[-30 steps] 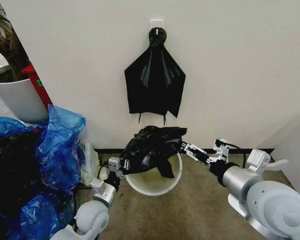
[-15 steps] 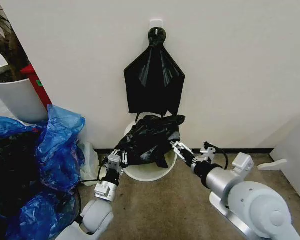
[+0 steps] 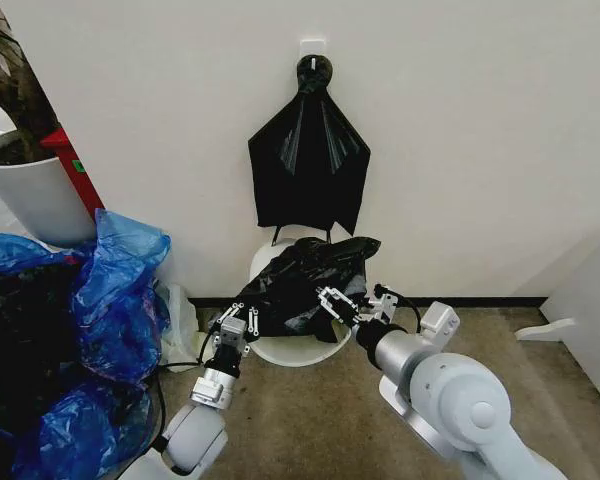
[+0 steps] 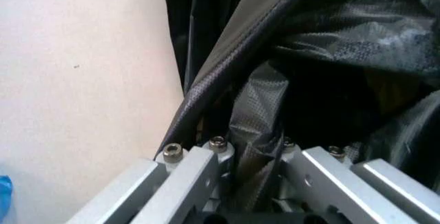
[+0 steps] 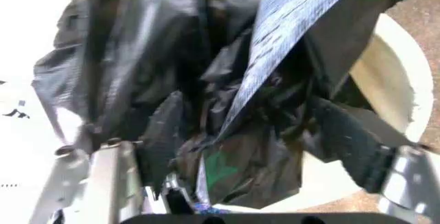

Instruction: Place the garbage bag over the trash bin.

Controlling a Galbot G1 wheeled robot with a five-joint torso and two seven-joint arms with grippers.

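Note:
The trash bin (image 3: pixel 280 357) is a small cream-white bucket against the wall, its round mouth tipped toward me. The garbage bag (image 3: pixel 305 280), glossy wrinkled black plastic, lies bunched across the mouth and hides most of the inside. My left gripper (image 3: pixel 237 323) is at the bin's left rim. In the left wrist view, the left gripper (image 4: pixel 251 154) is shut on a fold of the bag (image 4: pixel 330 80). My right gripper (image 3: pixel 336 303) is at the bag's lower right edge. In the right wrist view, the right gripper (image 5: pixel 244 126) has bag plastic (image 5: pixel 227 80) bunched between its fingers, over the bin's wall (image 5: pixel 388 69).
A fan-shaped black bundle (image 3: pixel 308 160) hangs on a wall hook right above the bin. Blue plastic bags (image 3: pixel 115 300) pile up at the left, with a large white plant pot (image 3: pixel 35 205) behind them. A white panel (image 3: pixel 585 300) stands at the right. Brown floor (image 3: pixel 310 430) lies in front.
The bin's mouth has tipped up toward me and sits higher against the wall. My right gripper has swung left, closer to the bin, over the bag. The left gripper has shifted slightly.

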